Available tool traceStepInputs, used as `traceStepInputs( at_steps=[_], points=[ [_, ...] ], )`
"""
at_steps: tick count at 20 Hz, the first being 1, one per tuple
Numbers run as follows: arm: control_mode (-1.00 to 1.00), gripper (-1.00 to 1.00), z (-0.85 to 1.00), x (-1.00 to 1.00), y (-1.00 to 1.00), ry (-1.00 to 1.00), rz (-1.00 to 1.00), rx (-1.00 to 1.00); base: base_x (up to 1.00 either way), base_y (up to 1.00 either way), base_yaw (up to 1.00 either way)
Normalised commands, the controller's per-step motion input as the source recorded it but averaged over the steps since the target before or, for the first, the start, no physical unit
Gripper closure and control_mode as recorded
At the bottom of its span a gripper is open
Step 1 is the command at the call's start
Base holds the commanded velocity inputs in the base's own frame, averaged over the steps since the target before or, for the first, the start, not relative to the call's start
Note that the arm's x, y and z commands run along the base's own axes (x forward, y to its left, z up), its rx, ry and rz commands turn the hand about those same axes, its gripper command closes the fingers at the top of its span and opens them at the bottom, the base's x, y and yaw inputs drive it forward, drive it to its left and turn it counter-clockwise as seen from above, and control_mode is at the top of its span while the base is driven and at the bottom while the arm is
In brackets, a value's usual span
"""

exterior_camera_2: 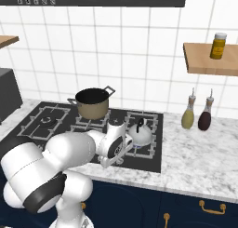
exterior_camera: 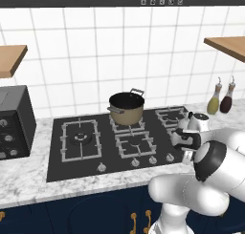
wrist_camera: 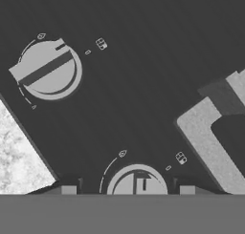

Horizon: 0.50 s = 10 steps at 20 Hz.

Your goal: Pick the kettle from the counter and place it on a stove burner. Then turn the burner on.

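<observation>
Below me lies the black cooktop panel [wrist_camera: 139,85] with two round knobs: one [wrist_camera: 48,69] upper left, another [wrist_camera: 138,183] between my fingertips [wrist_camera: 68,190]. A marble surface [wrist_camera: 19,161] corner sits left, a grate [wrist_camera: 206,142] right.

Arm [exterior_camera_2: 60,152]: glossy white rounded shells w/ dark grey/black joint bands; bulbous segments. Hand [exterior_camera: 187,141]: white housing, dark fittings, small dark tips.

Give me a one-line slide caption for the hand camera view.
Open gripper poised over a round silver stove knob on the black glass cooktop, a second knob beyond.
</observation>
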Motion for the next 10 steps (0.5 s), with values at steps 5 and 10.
traceStepInputs(
  at_steps=[5,10],
  points=[
    [-1.00,-1.00,0.67,0.00,0.00,-0.17,0.00,0.00,0.00,0.00,0.00],
    [-1.00,-1.00,0.88,0.12,-0.03,-0.25,0.00,0.00,0.00,0.00,0.00]
  ],
)
